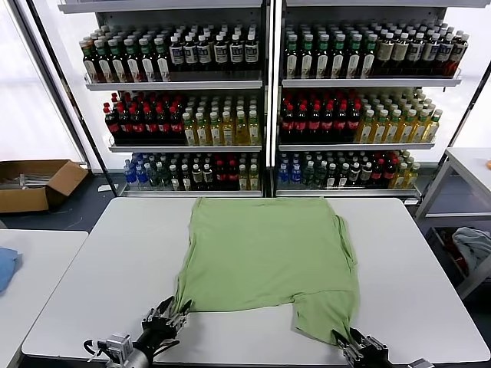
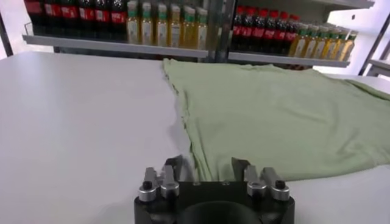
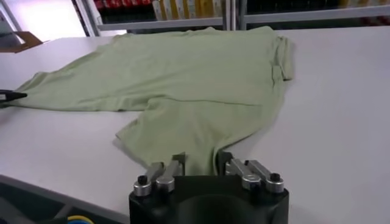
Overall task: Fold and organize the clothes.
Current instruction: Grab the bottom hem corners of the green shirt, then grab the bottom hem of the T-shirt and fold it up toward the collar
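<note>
The light green shirt point(image 1: 268, 253) lies flat on the white table point(image 1: 92, 268), folded in half; its collar and print do not show. It also shows in the left wrist view point(image 2: 274, 115) and the right wrist view point(image 3: 201, 91). My left gripper point(image 1: 178, 310) is open at the shirt's near left corner, with the cloth's edge between its fingers point(image 2: 207, 165). My right gripper point(image 1: 341, 341) is open at the near right corner, with the hem between its fingers point(image 3: 201, 159). A dark tip of the left gripper point(image 3: 9, 95) shows far off in the right wrist view.
Shelves of bottles point(image 1: 268, 115) stand behind the table. A cardboard box point(image 1: 31, 184) sits on the floor at the left. A blue cloth point(image 1: 6, 268) lies on a side table at the left, and a grey-blue cloth point(image 1: 472, 245) at the right.
</note>
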{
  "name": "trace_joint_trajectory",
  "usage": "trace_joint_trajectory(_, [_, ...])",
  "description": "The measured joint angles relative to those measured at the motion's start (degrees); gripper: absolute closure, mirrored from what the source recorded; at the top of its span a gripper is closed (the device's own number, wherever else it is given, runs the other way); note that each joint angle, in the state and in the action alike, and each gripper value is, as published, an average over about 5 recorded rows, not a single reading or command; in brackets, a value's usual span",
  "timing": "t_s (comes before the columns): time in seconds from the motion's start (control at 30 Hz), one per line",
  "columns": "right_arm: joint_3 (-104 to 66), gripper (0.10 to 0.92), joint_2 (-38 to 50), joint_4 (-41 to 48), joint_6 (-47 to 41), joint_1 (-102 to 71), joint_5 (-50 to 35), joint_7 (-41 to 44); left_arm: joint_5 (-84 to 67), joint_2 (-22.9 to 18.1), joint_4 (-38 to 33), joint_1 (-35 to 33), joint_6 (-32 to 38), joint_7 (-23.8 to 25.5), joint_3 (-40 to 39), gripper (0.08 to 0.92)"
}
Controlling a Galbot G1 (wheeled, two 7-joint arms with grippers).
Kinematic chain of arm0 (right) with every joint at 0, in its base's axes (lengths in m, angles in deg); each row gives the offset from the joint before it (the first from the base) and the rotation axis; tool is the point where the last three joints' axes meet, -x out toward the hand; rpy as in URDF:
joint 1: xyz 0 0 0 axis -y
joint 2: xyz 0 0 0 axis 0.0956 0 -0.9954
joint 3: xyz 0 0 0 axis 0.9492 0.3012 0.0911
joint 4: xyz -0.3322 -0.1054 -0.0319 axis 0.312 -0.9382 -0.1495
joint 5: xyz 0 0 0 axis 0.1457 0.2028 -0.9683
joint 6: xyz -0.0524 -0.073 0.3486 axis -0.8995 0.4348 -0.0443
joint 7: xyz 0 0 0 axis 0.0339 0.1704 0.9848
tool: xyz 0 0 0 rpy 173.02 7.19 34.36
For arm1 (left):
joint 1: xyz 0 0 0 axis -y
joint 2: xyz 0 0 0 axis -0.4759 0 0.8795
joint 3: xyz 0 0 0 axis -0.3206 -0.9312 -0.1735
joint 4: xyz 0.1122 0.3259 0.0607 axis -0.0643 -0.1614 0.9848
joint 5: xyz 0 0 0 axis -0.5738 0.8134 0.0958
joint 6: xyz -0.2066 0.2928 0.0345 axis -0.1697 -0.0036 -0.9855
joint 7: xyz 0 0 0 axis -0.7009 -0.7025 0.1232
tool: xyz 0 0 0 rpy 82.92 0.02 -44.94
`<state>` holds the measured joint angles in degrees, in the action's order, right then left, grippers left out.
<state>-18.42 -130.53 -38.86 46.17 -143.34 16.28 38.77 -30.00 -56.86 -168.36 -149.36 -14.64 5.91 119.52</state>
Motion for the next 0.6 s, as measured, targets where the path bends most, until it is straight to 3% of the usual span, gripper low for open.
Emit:
trace_joint_trajectory(0.13, [-0.1,0.919,-0.4,0.5,1.4,-0.1,-0.4,0.9,0.8,0.0,0.1,-0.2,0.2,-0.1,-0.7,0.715])
trace_joint_trajectory(0.33, [0.0,0.919,-1.3,1.9,5.5,0.2,-0.9,4.0,1.6,-0.1,-0.7,-1.0,0.9,-0.6,-1.2,0.877])
trace_joint_trajectory(0.6, [-0.2,0.919,-1.9,2.4,12.6,-0.7,-3.0,9.7,1.9,-0.4,-3.3,-2.3,1.7,-1.6,-0.5,0.913])
